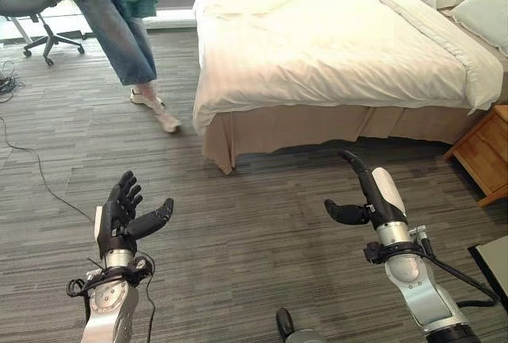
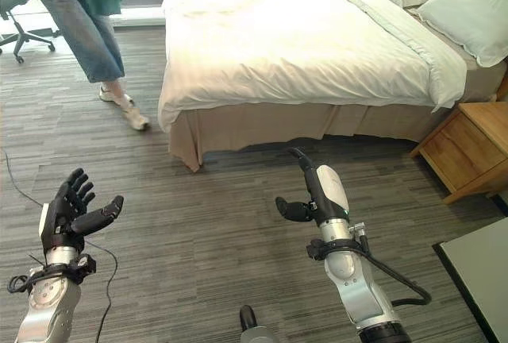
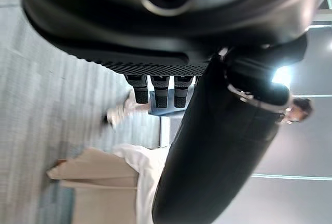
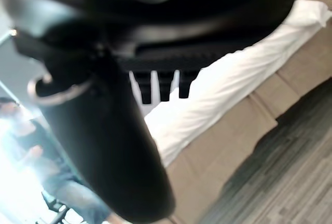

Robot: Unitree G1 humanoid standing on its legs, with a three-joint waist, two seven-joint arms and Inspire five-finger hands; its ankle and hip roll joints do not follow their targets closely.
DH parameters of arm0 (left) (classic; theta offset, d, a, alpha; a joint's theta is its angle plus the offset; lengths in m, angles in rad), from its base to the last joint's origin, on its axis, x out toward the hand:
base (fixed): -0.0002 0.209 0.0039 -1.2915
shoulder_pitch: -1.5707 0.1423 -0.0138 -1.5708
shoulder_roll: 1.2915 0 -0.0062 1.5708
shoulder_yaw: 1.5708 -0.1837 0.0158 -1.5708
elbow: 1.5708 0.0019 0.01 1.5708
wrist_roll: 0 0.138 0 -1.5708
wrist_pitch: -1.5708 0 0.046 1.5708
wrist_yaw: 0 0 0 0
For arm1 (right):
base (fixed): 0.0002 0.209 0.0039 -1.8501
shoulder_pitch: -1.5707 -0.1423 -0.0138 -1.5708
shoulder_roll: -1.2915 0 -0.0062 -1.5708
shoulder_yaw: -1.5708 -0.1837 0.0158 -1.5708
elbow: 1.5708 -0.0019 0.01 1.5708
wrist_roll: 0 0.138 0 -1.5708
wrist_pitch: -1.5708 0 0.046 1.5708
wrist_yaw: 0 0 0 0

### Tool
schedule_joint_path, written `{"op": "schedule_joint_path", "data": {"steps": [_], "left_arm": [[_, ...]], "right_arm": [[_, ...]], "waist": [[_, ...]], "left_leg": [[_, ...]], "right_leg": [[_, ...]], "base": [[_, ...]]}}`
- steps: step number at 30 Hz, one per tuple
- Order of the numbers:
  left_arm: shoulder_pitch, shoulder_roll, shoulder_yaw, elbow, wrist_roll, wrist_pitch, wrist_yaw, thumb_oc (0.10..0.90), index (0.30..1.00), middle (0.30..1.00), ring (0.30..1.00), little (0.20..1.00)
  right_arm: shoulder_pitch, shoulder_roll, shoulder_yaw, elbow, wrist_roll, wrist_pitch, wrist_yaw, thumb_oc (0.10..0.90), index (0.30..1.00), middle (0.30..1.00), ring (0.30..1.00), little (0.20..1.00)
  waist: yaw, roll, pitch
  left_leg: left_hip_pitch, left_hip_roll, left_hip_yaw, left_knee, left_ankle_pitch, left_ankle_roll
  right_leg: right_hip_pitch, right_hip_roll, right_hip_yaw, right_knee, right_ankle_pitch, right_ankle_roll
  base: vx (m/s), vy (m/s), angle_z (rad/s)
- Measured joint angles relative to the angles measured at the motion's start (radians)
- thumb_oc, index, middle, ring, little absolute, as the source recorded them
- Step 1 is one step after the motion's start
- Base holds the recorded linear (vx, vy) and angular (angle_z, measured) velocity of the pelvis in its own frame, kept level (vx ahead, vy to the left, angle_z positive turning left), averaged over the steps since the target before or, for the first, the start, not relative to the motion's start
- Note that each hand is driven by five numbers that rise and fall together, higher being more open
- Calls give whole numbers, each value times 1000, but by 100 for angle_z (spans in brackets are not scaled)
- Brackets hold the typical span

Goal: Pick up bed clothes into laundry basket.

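Bed clothes: a white duvet (image 1: 317,41) is seen spread flat over the bed (image 1: 278,132), well beyond both hands and above their level; two pillows (image 2: 468,9) are set at the far end, beyond the right hand.

Left hand (image 1: 123,212): raised over the carpet floor (image 1: 238,232), fingers straight and spread, thumb out, nothing held.

Right hand (image 1: 369,192): raised nearer the bed's foot, fingers extended towards the valance, thumb out to the side, nothing held.

Laundry basket: none is to be made out, so its contents cannot be told. No loose garment is discernible on the duvet.

Other items: a wooden nightstand (image 1: 484,152) is placed beyond and outward of the right hand; an office chair (image 1: 32,1) far beyond the left hand; a person (image 1: 119,25) is seen walking beyond the left hand, near the bed's corner.

Risks, as judged: the person's path may be crossed on approach; the duvet's bulk may slip from an open-fingered grasp or drag on the floor; with no basket located, the drop may be misplaced.
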Motion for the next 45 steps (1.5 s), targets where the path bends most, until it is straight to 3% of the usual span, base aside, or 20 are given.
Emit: {"op": "schedule_joint_path", "data": {"steps": [9,15,16,17,21,24,25,26,28,32,34,35,36,38,39,40,41,42,43,45], "left_arm": [[-3,-8,4,-1,-68,0,-7,800,900,900,900,900],[-20,-6,8,9,-70,-1,-5,800,900,900,900,900],[-16,-5,15,9,-83,-1,-6,800,900,900,900,900],[-36,10,22,13,-100,-1,-6,800,900,900,900,900],[-35,-31,23,90,-137,-7,1,800,900,900,900,900],[-12,-36,2,89,-134,-2,-8,800,900,900,900,900],[-12,-47,2,93,-130,-1,-10,800,900,900,900,900],[-14,-65,2,101,-116,-1,-12,800,900,900,900,900],[-23,-62,3,127,-95,1,-10,800,900,900,900,900],[-6,-60,7,160,-83,4,-7,800,900,900,900,900],[22,-58,11,158,-71,4,-7,800,900,900,900,900],[24,-58,18,158,-57,15,-1,800,900,900,900,900],[25,-60,17,159,-56,23,1,800,900,900,900,900],[6,-53,15,163,-56,28,2,800,900,900,900,900],[-18,-29,5,152,-53,24,2,800,900,900,900,900],[-45,-10,3,155,-54,24,-1,800,900,900,900,900],[-78,8,-5,157,-54,25,0,800,900,900,900,900],[-105,18,-17,160,-54,25,0,800,900,900,900,900],[-151,21,-26,153,-54,24,-2,800,900,900,900,900],[-221,19,-31,155,-54,24,-2,800,900,900,900,900]], "right_arm": [[27,0,-10,0,28,0,0,800,900,900,900,900],[24,1,-5,2,28,2,0,800,900,900,900,900],[17,4,1,2,28,1,1,800,900,900,900,900],[13,15,10,1,27,0,7,800,900,900,900,900],[1,13,6,3,31,1,5,800,900,900,900,900],[-6,1,-8,-18,35,3,5,800,900,900,900,900],[-10,-1,-12,-20,36,5,4,800,900,900,900,900],[-37,-4,-9,-6,36,17,5,800,900,900,900,900],[-62,-7,2,13,36,21,7,800,900,900,900,900],[-72,-33,36,36,36,30,16,800,900,900,900,900],[-76,-42,33,34,35,31,16,800,900,900,900,900],[-89,-42,37,37,31,41,18,800,900,900,900,900],[-96,-47,44,37,27,44,20,800,900,900,900,900],[-104,-40,60,38,22,49,20,800,900,900,900,900],[-69,-38,76,16,21,50,20,800,900,900,900,900],[-68,-34,76,2,21,51,18,800,900,900,900,900],[-68,-29,74,-15,21,51,16,800,900,900,900,900],[-68,-27,69,-21,21,51,16,800,900,900,900,900],[-87,-25,62,-36,21,51,15,800,900,900,900,900],[-94,-26,42,-76,21,49,15,800,900,900,900,900]], "waist": [[-9,12,5],[-5,53,26],[18,53,35],[49,5,52],[67,-32,83],[87,-40,101],[81,-36,101],[84,-13,103],[98,24,109],[126,56,100],[135,62,82],[153,52,77],[157,56,70],[145,62,69],[124,6,24],[104,-24,25],[75,-43,28],[61,-47,28],[55,-18,46],[31,45,87]], "left_leg": [[1,7,1,1,2,-2],[-13,35,23,17,2,-19],[-35,56,26,80,-14,-38],[-113,77,23,276,-38,-63],[-315,157,-6,683,47,-48],[-340,89,94,578,17,-14],[-334,40,120,456,4,-9],[-310,-36,177,172,3,6],[-290,-43,188,-7,30,-15],[-327,-1,164,-4,65,-22],[-336,-27,135,-6,84,1],[-295,-75,104,-4,79,50],[-259,-90,96,-6,52,87],[-212,-79,110,-3,121,156],[-180,-131,109,8,84,194],[-164,-157,99,17,59,199],[-134,-182,79,13,34,209],[-113,-194,66,10,42,198],[-68,-182,10,6,-2,226],[-11,-138,-38,4,-38,196]], "right_leg": [[2,8,0,8,-1,-2],[-26,39,-4,25,-24,-26],[-62,56,-21,102,-70,-64],[-147,52,-52,290,-162,-111],[-64,71,-93,277,-188,-148],[-37,59,-79,202,-171,-167],[-21,56,-73,160,-158,-151],[19,65,-69,71,-153,-132],[59,100,-83,32,-129,-140],[158,158,-51,2,-171,-165],[186,155,-7,8,-190,-157],[206,126,32,16,-222,-136],[204,120,44,60,-247,-124],[129,123,3,316,-357,-46],[16,50,-31,611,-388,26],[-36,20,-26,769,-359,40],[-113,-8,-29,956,-289,33],[-151,-31,-34,1022,-297,18],[-218,-32,-55,1046,-317,-22],[-289,-2,-90,994,-364,-62]], "base": [[-28,-73,-1],[57,-241,-12],[26,-269,-53],[94,-338,-33],[172,-185,25],[343,67,0],[419,119,11],[603,113,3],[409,34,-2],[506,80,-19],[645,189,-65],[686,201,-98],[516,144,-107],[335,117,-58],[406,149,-16],[415,145,15],[294,64,39],[623,87,27],[487,46,8],[489,-32,41]]}}
